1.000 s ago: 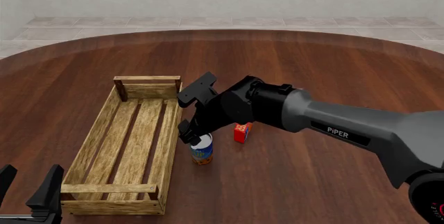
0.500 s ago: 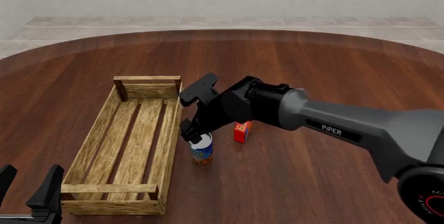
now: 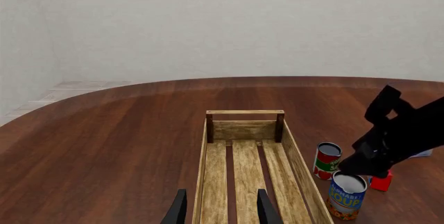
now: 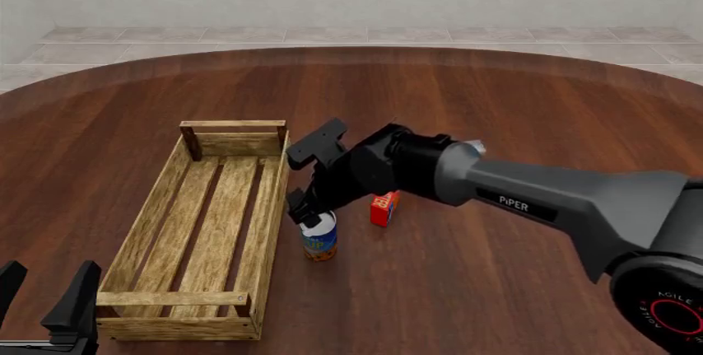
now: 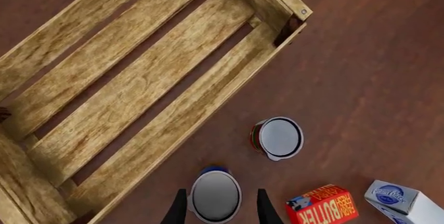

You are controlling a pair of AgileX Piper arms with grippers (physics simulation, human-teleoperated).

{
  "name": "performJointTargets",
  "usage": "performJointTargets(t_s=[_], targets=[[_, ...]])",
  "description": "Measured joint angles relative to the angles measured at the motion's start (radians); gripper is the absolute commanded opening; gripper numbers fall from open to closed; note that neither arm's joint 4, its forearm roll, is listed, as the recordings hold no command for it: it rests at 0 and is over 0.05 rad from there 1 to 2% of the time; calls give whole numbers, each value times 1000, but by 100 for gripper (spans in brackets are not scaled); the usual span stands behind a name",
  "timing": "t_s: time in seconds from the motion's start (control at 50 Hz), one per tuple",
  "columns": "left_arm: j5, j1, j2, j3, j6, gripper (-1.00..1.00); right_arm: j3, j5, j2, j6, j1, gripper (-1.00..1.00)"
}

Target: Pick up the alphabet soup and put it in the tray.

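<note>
Since a second ago the right arm has eased slightly leftward in the front view, its wrist settling closer over the can, while nothing on the table has shifted. Largest first: the table [image 4: 528,116] carries the tray [image 4: 167,192], a long slatted crate lying with its length toward twelve o'clock, and the left gripper [image 4: 44,310] waits spread and empty at the tray's seven o'clock corner. The right gripper [image 5: 222,206] hangs over the alphabet soup [image 4: 318,238], which stands upright on the wood just beside the tray's long side, at its three o'clock. In the right wrist view the fingers [image 5: 180,208] straddle the can's pale top, parted, with no firm contact visible. To do this well, the operator should likely lower until the pads reach the label's middle, keep the can centred between them, and only then close. The red-and-green can [image 5: 277,138] sits near at the soup's twelve o'clock and the butter box [image 5: 325,205] at its two o'clock, so the lift probably wants to go straight up before swinging toward nine o'clock over the crate wall.
</note>
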Motion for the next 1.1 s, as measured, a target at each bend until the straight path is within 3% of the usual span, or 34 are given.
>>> performJointTargets(t_s=[1.1], targets=[[0,0,0,0,0,100,10,-25,29,23,14,100]])
